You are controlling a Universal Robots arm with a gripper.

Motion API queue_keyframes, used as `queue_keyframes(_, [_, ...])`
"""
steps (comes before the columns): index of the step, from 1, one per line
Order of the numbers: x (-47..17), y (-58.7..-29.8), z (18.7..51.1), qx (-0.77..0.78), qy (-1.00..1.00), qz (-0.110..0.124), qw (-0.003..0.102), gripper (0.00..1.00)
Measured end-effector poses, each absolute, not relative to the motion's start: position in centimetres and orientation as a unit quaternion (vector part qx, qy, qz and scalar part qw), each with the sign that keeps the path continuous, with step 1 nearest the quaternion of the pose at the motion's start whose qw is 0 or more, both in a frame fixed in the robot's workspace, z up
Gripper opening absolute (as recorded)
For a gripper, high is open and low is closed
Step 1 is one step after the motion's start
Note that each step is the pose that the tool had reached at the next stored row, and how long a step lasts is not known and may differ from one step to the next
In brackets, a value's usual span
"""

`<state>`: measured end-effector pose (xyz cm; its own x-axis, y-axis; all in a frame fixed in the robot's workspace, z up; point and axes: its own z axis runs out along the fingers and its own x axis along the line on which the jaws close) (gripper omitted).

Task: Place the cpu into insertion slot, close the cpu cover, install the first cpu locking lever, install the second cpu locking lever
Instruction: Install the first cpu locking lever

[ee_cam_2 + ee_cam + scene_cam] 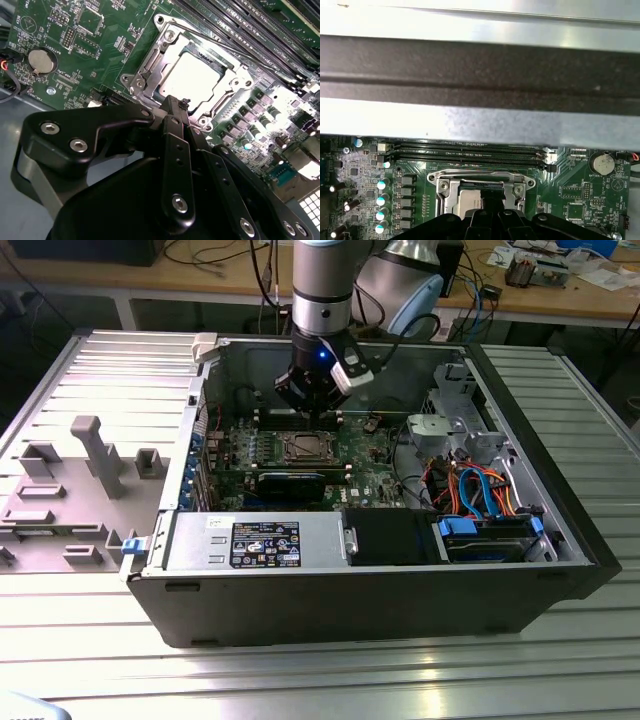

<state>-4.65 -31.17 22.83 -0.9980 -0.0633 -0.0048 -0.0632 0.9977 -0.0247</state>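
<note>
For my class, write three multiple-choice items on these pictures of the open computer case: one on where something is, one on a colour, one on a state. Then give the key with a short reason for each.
1. Where is the black gripper?
A. Over the grey slotted table outside the case
B. Inside the open case, above the green circuit board
C. By the blue cables

2. What colour is the round coin battery?
A. Silver
B. Red
C. Blue

3. In what state is the small square silver-grey cpu?
A. Held in the gripper
B. Lying on the table
C. Seated in the silver-rimmed square insertion slot, framed by the thin silver cpu cover

Key: B, the exterior view shows it above the board. A, both wrist views show a silver disc. C, the second wrist view shows the chip in the cover's window.
</note>
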Motion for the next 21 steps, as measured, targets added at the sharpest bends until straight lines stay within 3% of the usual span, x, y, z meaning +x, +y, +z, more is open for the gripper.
queue_keyframes(21, [-4.6,-31.2,24.4,-0.032,0.999,-0.012,0.003,0.11])
